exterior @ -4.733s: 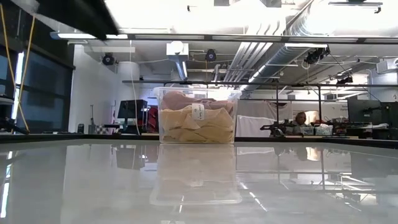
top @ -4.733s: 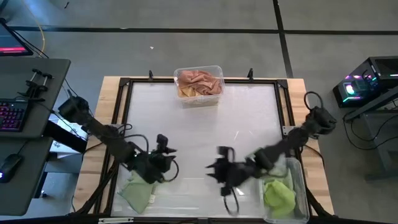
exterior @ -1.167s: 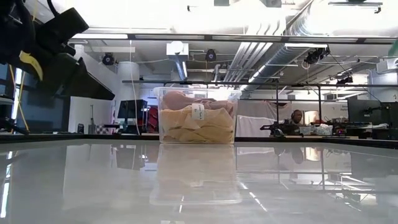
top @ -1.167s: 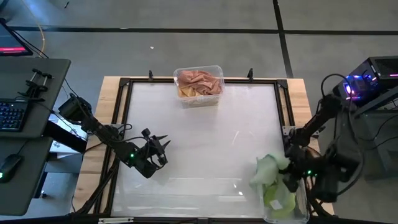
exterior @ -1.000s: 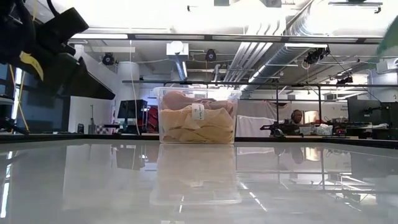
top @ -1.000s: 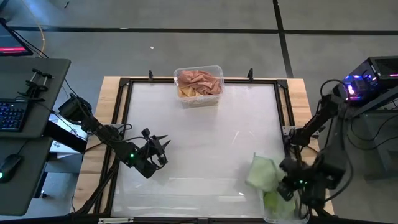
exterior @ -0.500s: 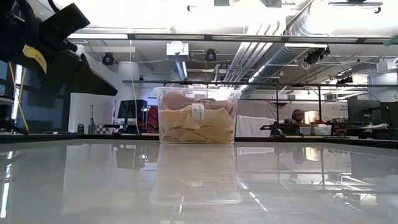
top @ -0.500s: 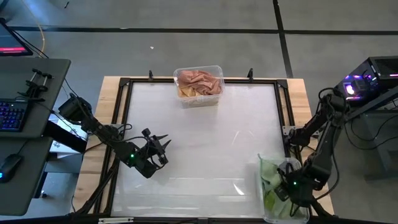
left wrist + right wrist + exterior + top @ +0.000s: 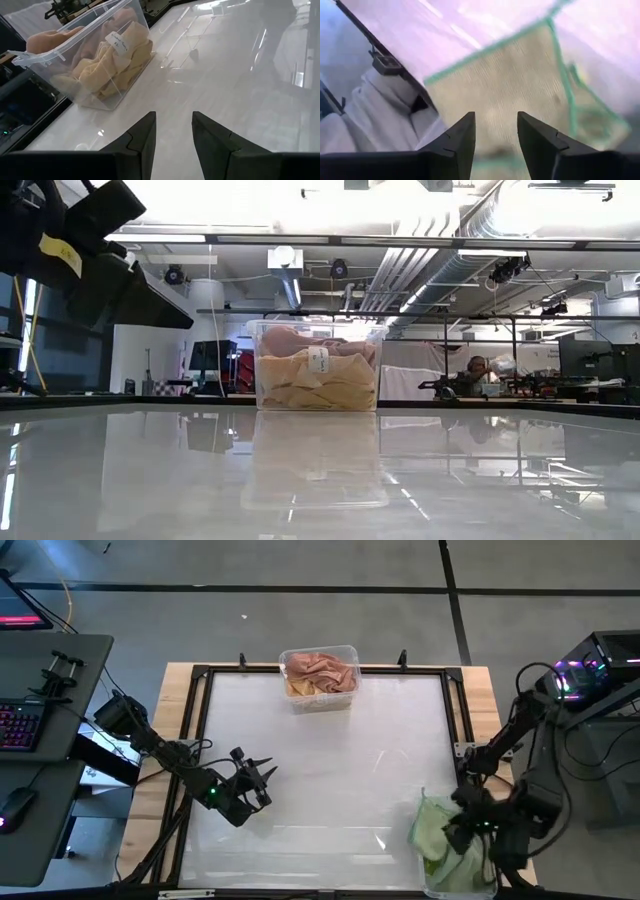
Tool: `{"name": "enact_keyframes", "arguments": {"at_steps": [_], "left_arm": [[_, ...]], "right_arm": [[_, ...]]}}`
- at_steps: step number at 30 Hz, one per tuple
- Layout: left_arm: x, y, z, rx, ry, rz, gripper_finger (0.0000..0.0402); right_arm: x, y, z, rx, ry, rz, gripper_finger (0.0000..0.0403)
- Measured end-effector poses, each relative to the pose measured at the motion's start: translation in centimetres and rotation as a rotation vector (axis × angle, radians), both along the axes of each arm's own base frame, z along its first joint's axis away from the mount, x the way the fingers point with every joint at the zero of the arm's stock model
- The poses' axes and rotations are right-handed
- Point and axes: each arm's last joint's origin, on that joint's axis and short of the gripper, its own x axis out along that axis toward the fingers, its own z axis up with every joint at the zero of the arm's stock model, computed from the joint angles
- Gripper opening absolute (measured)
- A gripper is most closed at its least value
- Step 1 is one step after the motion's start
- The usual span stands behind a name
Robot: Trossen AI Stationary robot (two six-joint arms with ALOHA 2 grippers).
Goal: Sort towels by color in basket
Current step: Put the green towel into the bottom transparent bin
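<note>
A light green towel [image 9: 432, 830] lies spread over the clear bin [image 9: 486, 830] at the table's near right corner, with one edge hanging over the bin's left wall onto more green cloth [image 9: 450, 865] inside. My right gripper [image 9: 458, 832] hovers just above it, open. In the right wrist view [image 9: 496, 135] the fingers stand apart over the green-edged towel [image 9: 520, 90]. My left gripper [image 9: 256, 778] waits open above the table's left half [image 9: 174, 135]. A second clear bin [image 9: 320, 675] at the far edge holds mustard towels [image 9: 115, 65] and pink cloth [image 9: 47, 40].
A black rail frames the white tabletop [image 9: 330, 750], which lies bare between the two bins. The far bin [image 9: 317, 370] stands in the middle of the far edge. My left arm [image 9: 70, 250] hangs over the left side. A desk with a keyboard [image 9: 25, 725] stands left of the table.
My right arm has carried the hanging green towel toward the near right bin. The towel, earlier lying on the table's near left part, now lies spread across it with an edge over the left wall.
</note>
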Motion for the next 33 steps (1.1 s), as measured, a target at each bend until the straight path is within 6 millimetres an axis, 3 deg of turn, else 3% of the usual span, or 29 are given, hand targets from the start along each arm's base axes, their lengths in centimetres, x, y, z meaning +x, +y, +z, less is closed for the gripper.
{"name": "enact_keyframes", "arguments": {"at_steps": [3, 7, 13, 18, 21, 24, 30, 33], "left_arm": [[0.0, 0.0, 0.0, 0.0, 0.0, 0.0, 0.0115], [0.0, 0.0, 0.0, 0.0, 0.0, 0.0, 0.0115], [0.0, 0.0, 0.0, 0.004, 0.003, -0.001, 0.0115], [0.0, 0.0, 0.0, 0.006, 0.005, -0.002, 0.0115], [0.0, 0.0, 0.0, 0.009, 0.008, -0.003, 0.0115], [0.0, 0.0, 0.0, 0.007, 0.006, -0.002, 0.0115], [0.1, 0.0, 0.0, -0.001, -0.004, -0.002, 0.0115], [0.1, 0.0, 0.1, -0.001, -0.005, -0.002, 0.0115]], "right_arm": [[1.2, 0.2, -1.8, -0.02, -0.029, 0.05, 0.0134], [2.2, 1.3, -5.8, 0.078, -0.007, 0.148, 0.0133], [1.2, 1.0, -12.9, 0.221, 0.21, 0.094, 0.0133], [0.4, 0.0, -16.0, 0.232, 0.296, 0.091, 0.0132], [0.6, -0.1, -15.9, 0.222, 0.295, 0.141, 0.0132], [0.9, 0.4, -14.4, 0.226, 0.316, 0.181, 0.0132], [1.0, 1.0, -7.9, 0.183, 0.38, 0.116, 0.0132], [1.0, 0.4, -4.6, 0.1, 0.314, 0.027, 0.0132]]}}
